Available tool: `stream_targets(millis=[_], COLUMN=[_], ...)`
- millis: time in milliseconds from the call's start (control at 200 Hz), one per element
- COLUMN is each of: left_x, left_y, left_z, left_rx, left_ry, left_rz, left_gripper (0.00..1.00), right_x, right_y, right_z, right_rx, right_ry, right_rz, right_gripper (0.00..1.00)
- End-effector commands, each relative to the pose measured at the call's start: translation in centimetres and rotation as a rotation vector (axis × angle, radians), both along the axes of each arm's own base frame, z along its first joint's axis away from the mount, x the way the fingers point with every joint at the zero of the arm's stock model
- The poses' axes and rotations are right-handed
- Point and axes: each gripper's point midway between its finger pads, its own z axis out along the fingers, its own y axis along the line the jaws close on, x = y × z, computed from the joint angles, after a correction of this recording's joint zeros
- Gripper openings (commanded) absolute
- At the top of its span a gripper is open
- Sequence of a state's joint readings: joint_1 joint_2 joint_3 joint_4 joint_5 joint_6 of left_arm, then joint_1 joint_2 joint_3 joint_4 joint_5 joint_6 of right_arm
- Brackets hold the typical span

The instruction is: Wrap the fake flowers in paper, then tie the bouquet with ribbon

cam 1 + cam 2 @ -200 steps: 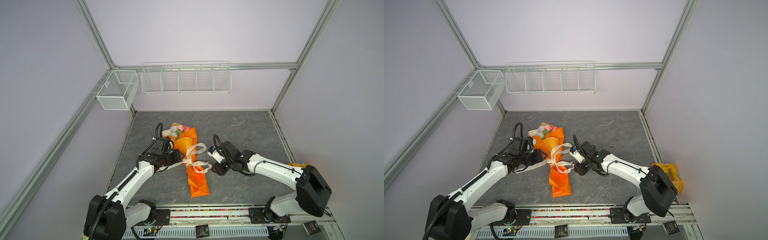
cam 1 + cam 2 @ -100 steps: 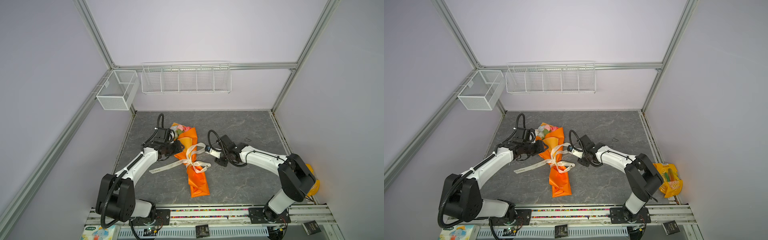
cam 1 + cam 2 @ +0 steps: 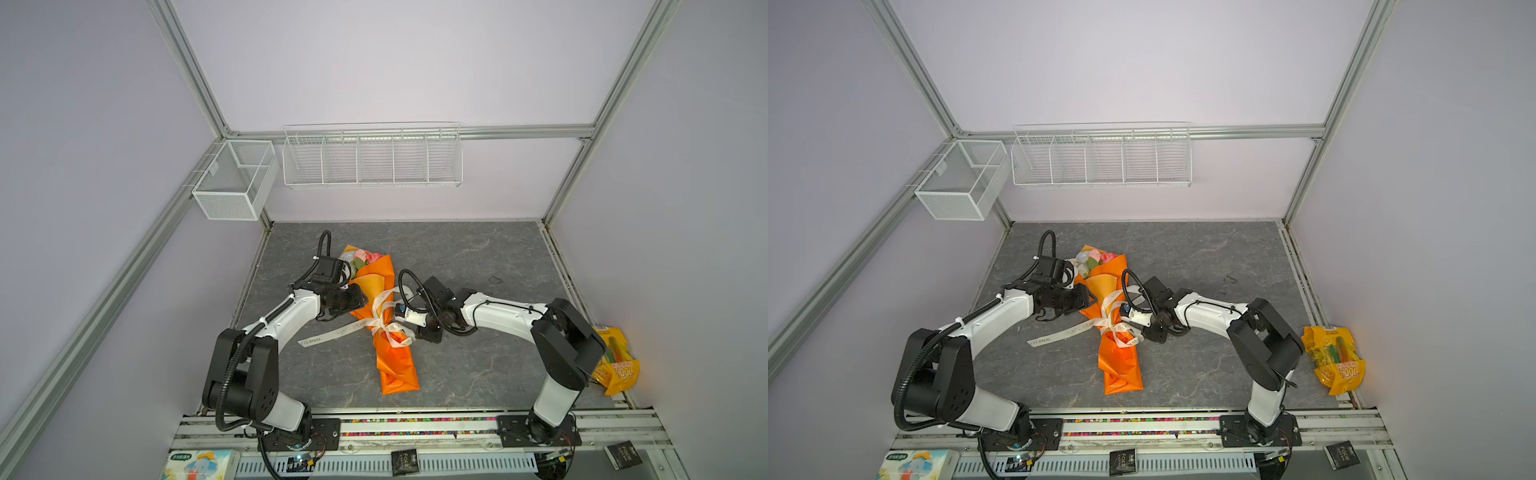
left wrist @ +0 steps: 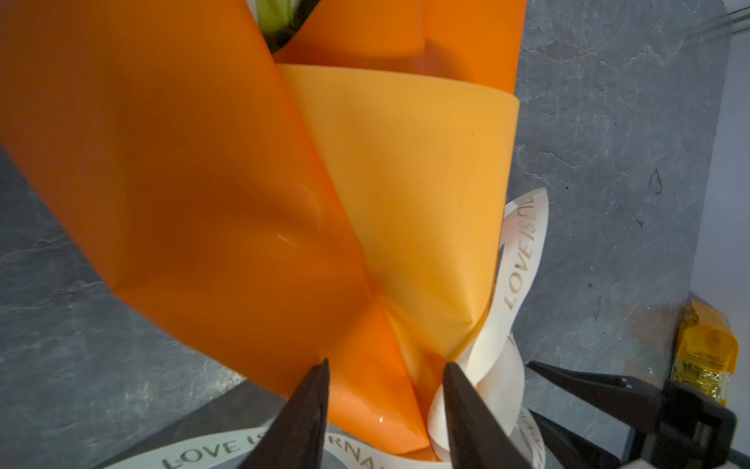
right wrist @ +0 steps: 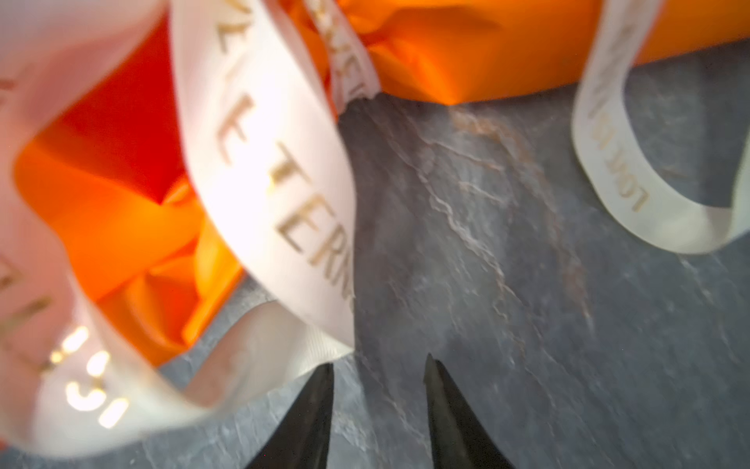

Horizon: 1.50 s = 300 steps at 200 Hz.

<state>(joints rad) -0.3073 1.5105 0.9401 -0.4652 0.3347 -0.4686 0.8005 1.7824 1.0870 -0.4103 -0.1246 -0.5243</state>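
The bouquet of fake flowers (image 3: 362, 258) (image 3: 1096, 258) lies on the grey table inside an orange wrapping sheet (image 3: 395, 365) (image 4: 203, 182); only the pink and cream heads show at its far end. A cream lettered ribbon (image 3: 384, 326) (image 3: 1115, 328) (image 5: 280, 182) is knotted round the wrap's middle, and one long tail (image 3: 328, 334) lies flat to the left. My left gripper (image 3: 365, 300) (image 3: 1090, 300) (image 4: 387, 367) is open, its tips just short of the wrap above the knot. On the wrap's right side my right gripper (image 3: 415, 334) (image 3: 1144, 332) (image 5: 379, 365) is open over bare table beside the ribbon loops.
A wire rack (image 3: 372, 160) hangs on the back wall and a mesh box (image 3: 232, 180) on the left wall. A yellow snack bag (image 3: 615, 365) lies off the table's right edge, and a tissue pack (image 3: 199, 465) sits at the front left. Both arms flank the bouquet closely.
My left gripper has left the ribbon tail and moved up against the wrap; the tail now lies stretched out on the table. My right gripper has narrowed its jaws and sits by the bow.
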Motion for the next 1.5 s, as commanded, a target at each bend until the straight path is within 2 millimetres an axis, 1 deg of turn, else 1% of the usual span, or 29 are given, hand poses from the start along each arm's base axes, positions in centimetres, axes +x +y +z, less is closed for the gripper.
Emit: stream_targets(millis=[0,75,150,225,325,375,415,460,485,525,555,600,660,710,740,755,850,895,940,950,965,1020,1090,1165,1225,1290,1335,1415,1495], left_x=[0.8,0.7,0.7,0.8,0.8,0.6,0.3,-0.1,-0.5,-1.2,-1.8,-3.0,-4.1,-4.7,-5.0,-5.1,-5.6,-5.8,-5.9,-5.9,-5.9,-6.0,-6.1,-6.1,-6.2,-6.1,-5.8,-5.3,-4.9], left_y=[-0.4,-0.4,-0.7,-0.8,-0.9,-1.3,-1.6,-1.8,-2.1,-2.6,-3.1,-4.1,-5.0,-5.3,-5.4,-5.4,-5.4,-5.4,-5.4,-5.4,-5.3,-5.3,-5.3,-5.3,-5.2,-4.9,-4.3,-3.5,-3.0], left_z=[0.5,0.4,0.6,1.6,3.3,4.6,5.6,6.9,7.6,8.5,9.0,9.7,10.0,10.0,10.0,10.0,10.1,10.2,10.3,10.3,10.3,10.4,10.5,10.4,10.3,10.3,10.0,9.5,9.4], left_rx=[-0.016,-0.019,-0.031,-0.044,-0.058,-0.079,-0.092,-0.090,-0.086,-0.072,-0.058,-0.056,-0.057,-0.060,-0.062,-0.063,-0.080,-0.086,-0.087,-0.086,-0.085,-0.082,-0.080,-0.074,-0.069,-0.052,-0.022,0.017,0.033], left_ry=[-0.025,-0.024,-0.025,-0.053,-0.100,-0.132,-0.161,-0.207,-0.234,-0.279,-0.307,-0.340,-0.355,-0.356,-0.355,-0.356,-0.364,-0.366,-0.371,-0.371,-0.370,-0.371,-0.369,-0.365,-0.358,-0.356,-0.354,-0.355,-0.354], left_rz=[-0.022,-0.025,-0.032,-0.036,-0.044,-0.072,-0.091,-0.115,-0.138,-0.180,-0.211,-0.270,-0.317,-0.343,-0.351,-0.353,-0.357,-0.359,-0.359,-0.360,-0.359,-0.362,-0.366,-0.372,-0.374,-0.362,-0.330,-0.286,-0.240], left_gripper=[0.46,0.46,0.45,0.45,0.46,0.45,0.45,0.45,0.46,0.46,0.45,0.44,0.43,0.43,0.43,0.43,0.43,0.42,0.42,0.42,0.43,0.42,0.42,0.42,0.43,0.42,0.42,0.42,0.42], right_x=[-0.7,-2.2,-3.4,-4.2,-4.6,-3.9,-2.7,-0.9,-0.1,0.4,0.9,1.2,0.6,0.2,0.4,-0.2,-0.2,-0.4,-0.9,-0.4,-0.3,-0.6,-1.1,-1.1,-0.8,-0.3,0.1,0.0,-1.1], right_y=[1.2,1.8,1.7,1.2,1.0,0.8,0.3,-0.7,-1.5,-2.4,-3.1,-3.9,-3.8,-3.6,-2.6,-2.7,-1.1,-0.7,-0.7,-0.3,-0.1,0.2,0.3,0.4,0.4,0.1,-0.2,0.2,1.3], right_z=[1.5,3.1,4.1,4.3,4.8,5.1,5.4,5.8,6.0,6.2,6.0,5.4,4.5,3.8,4.4,3.7,3.5,3.2,2.2,2.8,2.9,2.1,1.0,0.6,1.4,3.2,4.8,8.6,11.7], right_rx=[0.113,0.192,0.221,0.233,0.277,0.272,0.277,0.297,0.313,0.359,0.383,0.393,0.395,0.394,0.438,0.433,0.466,0.454,0.418,0.431,0.430,0.398,0.359,0.366,0.396,0.414,0.430,0.497,0.536], right_ry=[-0.012,0.020,0.068,0.096,0.108,0.106,0.098,0.115,0.151,0.243,0.322,0.433,0.596,0.668,0.701,0.726,0.771,0.794,0.802,0.789,0.781,0.769,0.786,0.788,0.765,0.726,0.679,0.628,0.609], right_rz=[0.031,0.069,0.075,0.048,-0.001,-0.078,-0.178,-0.344,-0.444,-0.567,-0.669,-0.794,-0.892,-0.960,-0.949,-0.954,-0.919,-0.906,-0.909,-0.900,-0.895,-0.875,-0.872,-0.874,-0.874,-0.879,-0.885,-0.825,-0.729], right_gripper=[0.44,0.44,0.43,0.42,0.37,0.38,0.41,0.43,0.43,0.46,0.48,0.47,0.47,0.48,0.49,0.49,0.52,0.52,0.52,0.52,0.52,0.52,0.49,0.40,0.31,0.18,0.11,0.07,0.07])
